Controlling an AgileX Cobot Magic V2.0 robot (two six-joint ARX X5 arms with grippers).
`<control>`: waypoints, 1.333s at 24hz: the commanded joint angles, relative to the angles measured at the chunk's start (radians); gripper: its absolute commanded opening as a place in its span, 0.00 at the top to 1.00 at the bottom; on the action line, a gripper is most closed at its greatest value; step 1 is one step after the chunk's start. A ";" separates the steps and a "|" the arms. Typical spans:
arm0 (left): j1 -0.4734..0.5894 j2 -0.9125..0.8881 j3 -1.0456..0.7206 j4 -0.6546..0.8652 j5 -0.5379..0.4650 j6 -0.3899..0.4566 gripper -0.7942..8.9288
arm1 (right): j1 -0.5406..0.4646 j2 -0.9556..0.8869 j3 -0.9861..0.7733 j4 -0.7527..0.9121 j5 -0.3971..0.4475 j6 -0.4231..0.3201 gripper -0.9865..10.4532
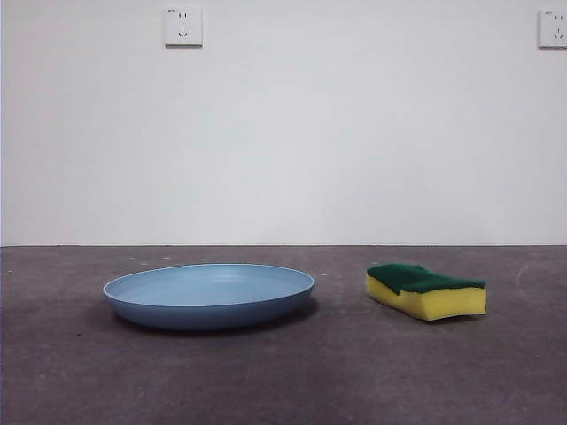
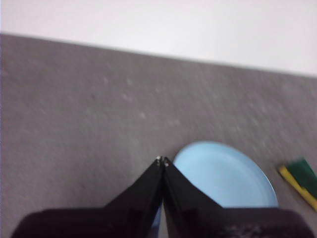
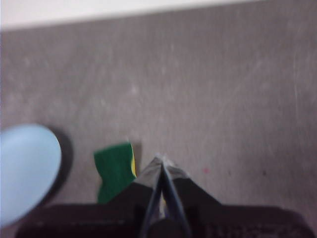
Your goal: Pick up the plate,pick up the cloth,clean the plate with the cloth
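The light-blue plate (image 1: 209,295) lies flat on the dark grey table, left of centre in the front view. The cloth, a yellow sponge with a green top (image 1: 425,289), lies to its right, apart from it. Neither arm shows in the front view. My left gripper (image 2: 162,160) is shut and empty, high above the table beside the plate (image 2: 223,176); the sponge's edge (image 2: 299,178) shows at the side. My right gripper (image 3: 161,159) is shut and empty, above the table next to the sponge (image 3: 115,171), with the plate (image 3: 27,171) further off.
The dark grey table (image 1: 283,381) runs back to a white wall with two sockets (image 1: 182,27). Nothing else stands on the table.
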 commanded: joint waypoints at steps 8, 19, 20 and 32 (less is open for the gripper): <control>0.001 0.323 0.214 -0.140 0.102 0.064 0.67 | 0.003 0.177 0.117 -0.170 -0.002 -0.047 0.53; -0.134 0.744 0.279 0.012 0.101 0.065 0.50 | 0.003 0.177 0.117 -0.170 -0.001 -0.029 0.45; -0.154 0.794 0.293 0.028 0.078 0.066 0.50 | 0.003 0.177 0.117 -0.170 -0.002 -0.024 0.45; -0.259 1.218 0.345 0.202 -0.036 0.064 0.50 | 0.003 0.177 0.117 -0.170 -0.002 -0.021 0.45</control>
